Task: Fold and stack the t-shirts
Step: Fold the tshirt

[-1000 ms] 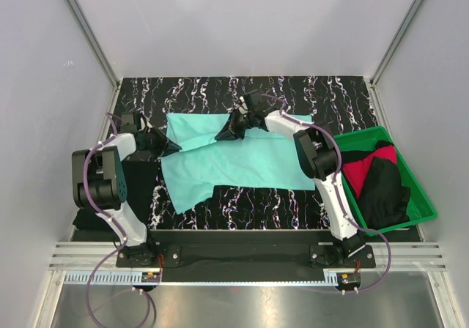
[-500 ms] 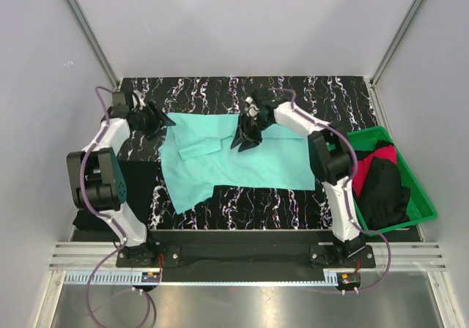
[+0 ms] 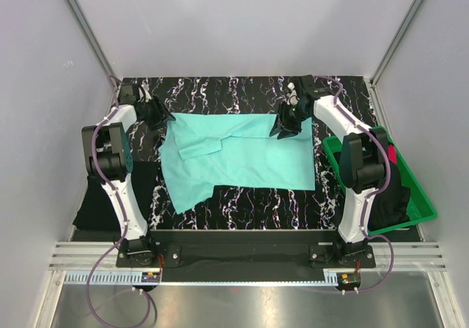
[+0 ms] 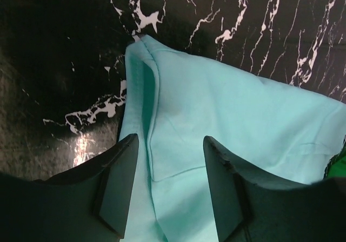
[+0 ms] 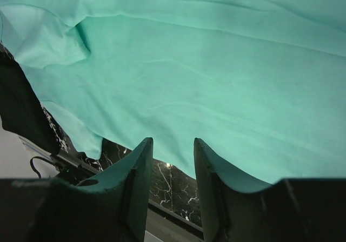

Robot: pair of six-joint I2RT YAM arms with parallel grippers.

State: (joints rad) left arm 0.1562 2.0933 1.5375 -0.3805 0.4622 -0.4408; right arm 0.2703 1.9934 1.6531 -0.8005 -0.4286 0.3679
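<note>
Soft turquoise-mint cloth t-shirt [image 3: 242,156] lies spread mid-worktop [image 3: 256,200], nearer the far edge. My left fingers [image 4: 116,188] are apart over its far-left corner, and my right fingers [image 5: 135,193] are apart near its far-right corner. It looks light, limp and saggy, so I'd pinch the hems.

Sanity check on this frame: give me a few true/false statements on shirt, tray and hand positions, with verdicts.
1. The turquoise shirt lies spread on the marbled mat. True.
2. The green tray sits on the left side. False: it is on the right.
3. The left hand is open. True: its fingers stand apart over the shirt's corner.
4. The red shirt is on the mat. False: it is in the tray, with black cloth.
5. Both hands are at the turquoise shirt's near edge. False: the left hand and the right hand are at its far edge.
</note>
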